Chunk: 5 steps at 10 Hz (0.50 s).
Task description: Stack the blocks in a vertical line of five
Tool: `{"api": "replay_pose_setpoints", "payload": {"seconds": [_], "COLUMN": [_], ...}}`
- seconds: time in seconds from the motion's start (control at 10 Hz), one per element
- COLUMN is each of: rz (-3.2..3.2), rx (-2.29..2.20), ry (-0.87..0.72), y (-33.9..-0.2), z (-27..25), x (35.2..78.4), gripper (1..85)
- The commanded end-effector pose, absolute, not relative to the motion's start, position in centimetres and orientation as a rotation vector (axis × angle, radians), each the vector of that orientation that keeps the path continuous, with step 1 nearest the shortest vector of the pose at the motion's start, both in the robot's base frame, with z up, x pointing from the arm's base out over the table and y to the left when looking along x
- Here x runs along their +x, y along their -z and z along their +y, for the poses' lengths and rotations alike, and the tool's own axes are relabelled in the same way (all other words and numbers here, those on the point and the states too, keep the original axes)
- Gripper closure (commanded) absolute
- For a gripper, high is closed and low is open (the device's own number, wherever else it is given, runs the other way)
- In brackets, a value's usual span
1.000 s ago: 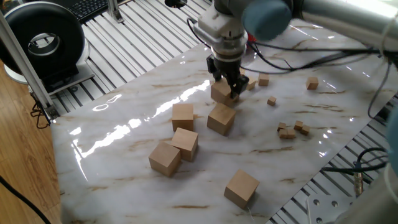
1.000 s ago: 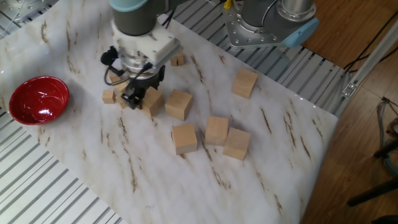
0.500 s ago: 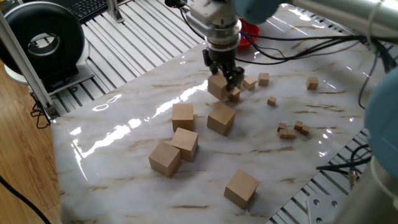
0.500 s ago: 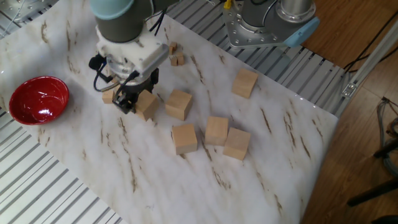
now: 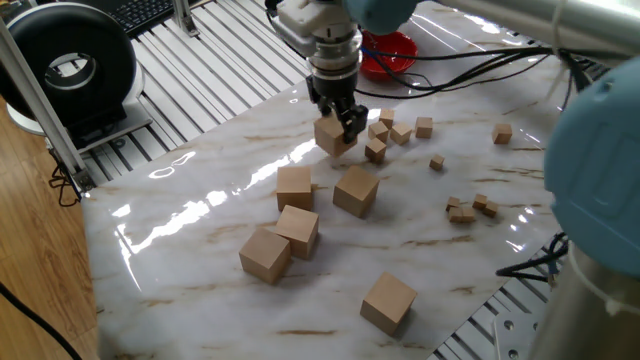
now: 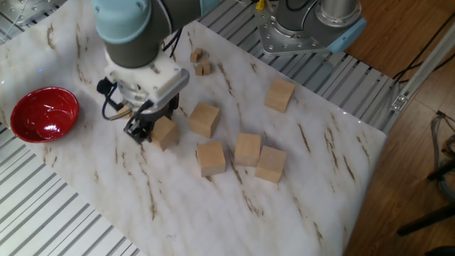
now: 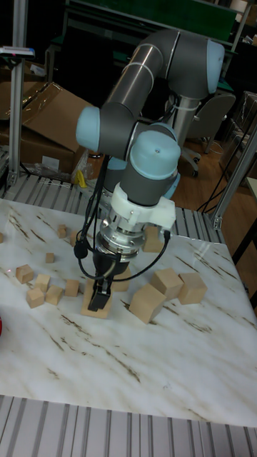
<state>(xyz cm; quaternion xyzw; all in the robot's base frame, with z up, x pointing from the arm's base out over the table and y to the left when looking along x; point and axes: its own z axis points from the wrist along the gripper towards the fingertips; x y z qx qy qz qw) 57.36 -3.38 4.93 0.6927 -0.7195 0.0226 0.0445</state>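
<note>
The black two-finger gripper is clamping a large plain tan wooden cube, apparently carrying it clear of the tiny wooden cubes, probably toward the five other blocks, none stacked yet.

Tiny cubes crowd just beside gripper; blocks cluster nearby; marble table open elsewhere.
</note>
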Motion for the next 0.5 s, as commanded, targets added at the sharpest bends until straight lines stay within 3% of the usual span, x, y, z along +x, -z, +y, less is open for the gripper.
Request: {"api": "replay_pose_setpoints", "payload": {"seconds": [0.0,0.4], "rz": [-2.235,-2.233], "rx": [2.095,2.071], "ry": [-0.099,-0.173], "y": [-4.2,-4.1], "z": [-3.8,-3.1], "x": [59.2,60.8], "gripper": [54.7,58.0]}}
